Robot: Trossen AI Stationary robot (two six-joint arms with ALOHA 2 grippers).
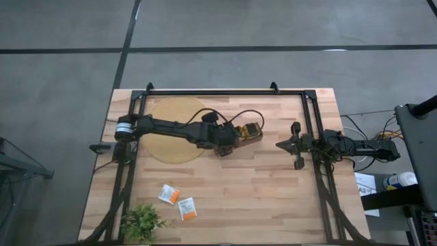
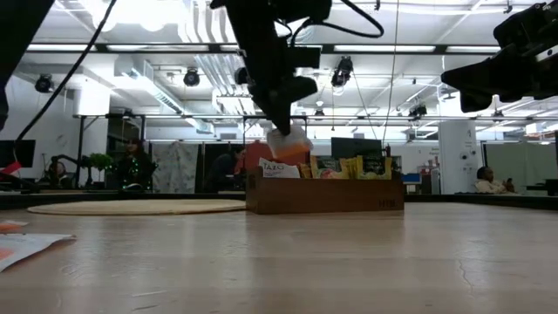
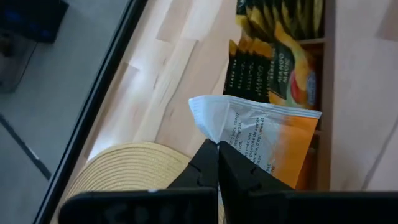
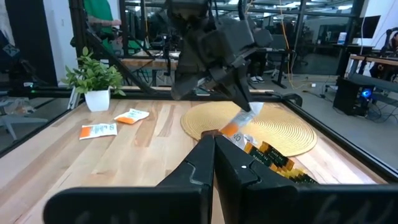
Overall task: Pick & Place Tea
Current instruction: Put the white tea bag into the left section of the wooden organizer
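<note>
- The left gripper (image 3: 217, 163) has its 2 fingers pressed together on the lower edge of a white-and-orange tea sachet (image 3: 261, 138), which it pinches and holds in the air.
- Directly under that held sachet is the near end of the wooden compartment tray (image 2: 324, 195); in the low view the sachet hangs just above the tray's rim without resting on it.
- Just past the left gripper's fingertips, inside the tray, stand rows of dark green and yellow sachets (image 3: 273, 68), upright and packed close together.
- Beside the left gripper, on the side away from the tray, lies a round woven mat (image 1: 179, 128); the left arm crosses over it and the tray's end sits at its edge.
- Well away from the left gripper, toward the table's front edge, 2 white-and-orange sachets (image 1: 177, 202) lie flat on the wooden table (image 1: 273, 198), close to each other.
- Beyond those 2, at the table's front left corner, stands a small leafy plant (image 1: 142, 221).
- The right gripper (image 1: 281, 144) hovers at the table's right side, well apart from the tray, its fingers pressed together on nothing and pointed toward the left gripper.
</note>
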